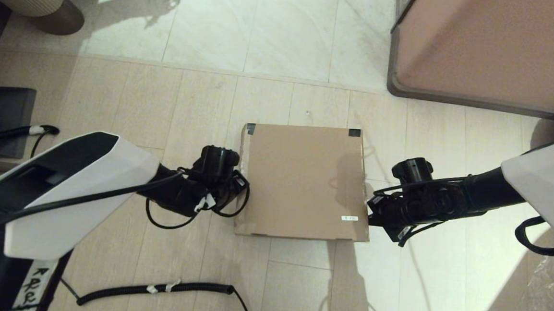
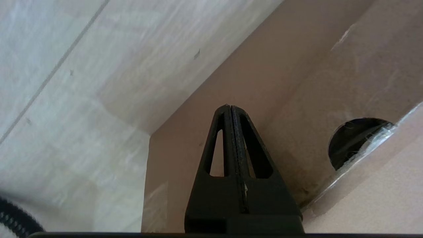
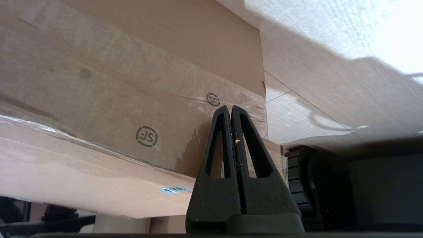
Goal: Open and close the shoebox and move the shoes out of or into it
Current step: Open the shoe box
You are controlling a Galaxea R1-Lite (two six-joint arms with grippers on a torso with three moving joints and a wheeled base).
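Head view shows the shoebox sitting flat on the wooden floor between my two arms, its flap lid down and covering everything inside, so I cannot see the shoes at all. Dark tape marks the two far lid corners, which I take for the hinge side, and the small white label lies near the corner closest to my right arm.

My left claw is pressed shut, holding nothing, its tip close against the box's left side wall, beside a round hole in the cardboard and just under the lid's overhanging edge. My right claw is likewise closed and empty, set against the right side wall just below the lid edge, near the stamped round marks.

I judge this flanking placement is deliberate: with both tips tucked under the lid's side edges, closed fingers make narrow wedges that can lift the flap evenly from both sides. A pinkish-brown cabinet stands well apart, beyond the box to the right.
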